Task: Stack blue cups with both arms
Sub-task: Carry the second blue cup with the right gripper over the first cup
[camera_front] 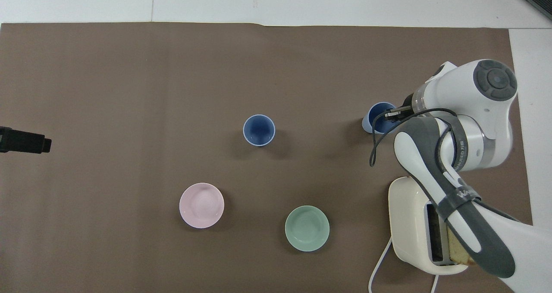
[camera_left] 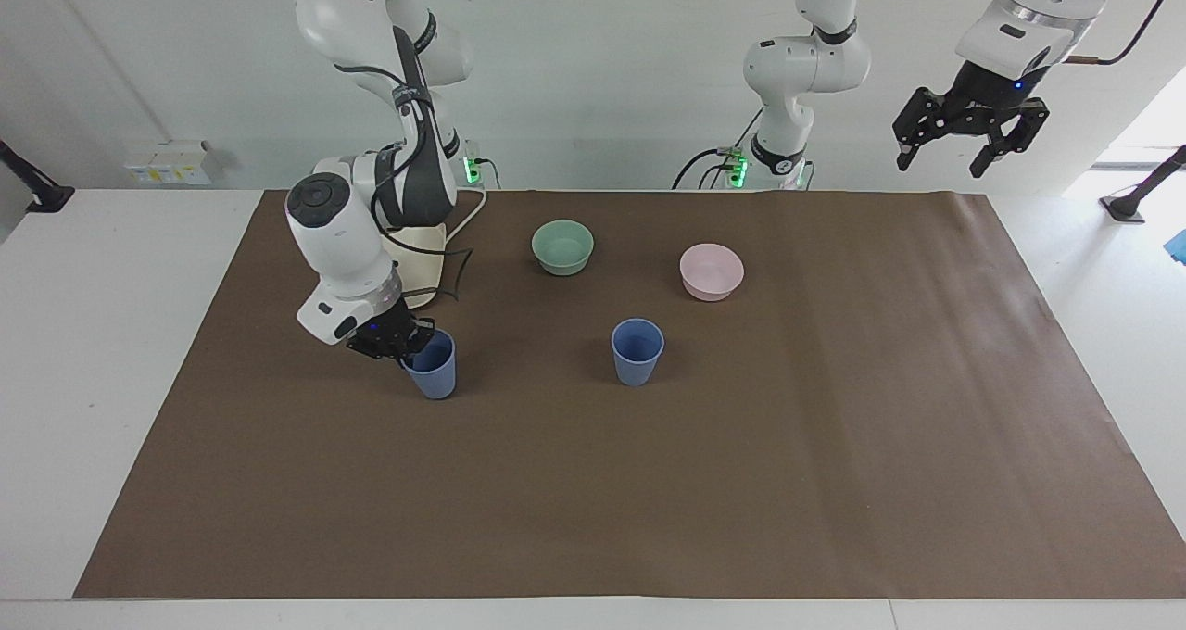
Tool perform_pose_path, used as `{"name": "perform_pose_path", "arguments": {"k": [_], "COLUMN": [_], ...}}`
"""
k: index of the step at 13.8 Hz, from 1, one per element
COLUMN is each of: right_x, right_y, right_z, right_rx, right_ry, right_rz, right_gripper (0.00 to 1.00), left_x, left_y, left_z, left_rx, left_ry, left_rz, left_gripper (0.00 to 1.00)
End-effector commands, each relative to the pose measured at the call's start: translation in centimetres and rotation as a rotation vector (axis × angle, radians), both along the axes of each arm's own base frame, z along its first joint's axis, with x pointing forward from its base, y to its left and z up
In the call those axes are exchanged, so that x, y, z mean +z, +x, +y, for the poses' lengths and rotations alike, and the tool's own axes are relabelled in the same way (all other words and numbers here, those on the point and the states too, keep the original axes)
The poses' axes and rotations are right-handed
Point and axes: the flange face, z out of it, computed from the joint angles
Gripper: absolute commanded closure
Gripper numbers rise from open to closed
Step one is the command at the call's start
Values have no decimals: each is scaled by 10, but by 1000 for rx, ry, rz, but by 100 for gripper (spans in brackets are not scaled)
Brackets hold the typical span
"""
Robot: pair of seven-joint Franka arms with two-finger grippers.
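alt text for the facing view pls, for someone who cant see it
The right gripper is shut on the rim of a small matte blue cup beside a cream toaster, on a brown mat. A second identical blue cup stands mid-mat, with a green bowl and a pink bowl nearer the robots. The left gripper waits open, raised over the mat's corner.
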Motion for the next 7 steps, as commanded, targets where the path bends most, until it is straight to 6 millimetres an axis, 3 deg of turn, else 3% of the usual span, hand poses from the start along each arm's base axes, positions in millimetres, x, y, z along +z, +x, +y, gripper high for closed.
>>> {"name": "perform_pose_path", "arguments": {"k": [1,4,7], "right_x": [50,92,103], "right_y": [10,6,-8], "right_z": [37,83,140], "right_rx": [-55,-125,-121], "right_ry": [26,60,83], "right_rz": [11,29,20], "right_gripper": [100,100,100], "left_x": [-4,-5,-4], "left_y": [-5,-6,-6], "left_z": [3,2,-3], "left_rx": [5,-1,-7], "left_ry": [-8,-8,-8], "left_rz": [28,33,31], "left_gripper": [0,0,0]}}
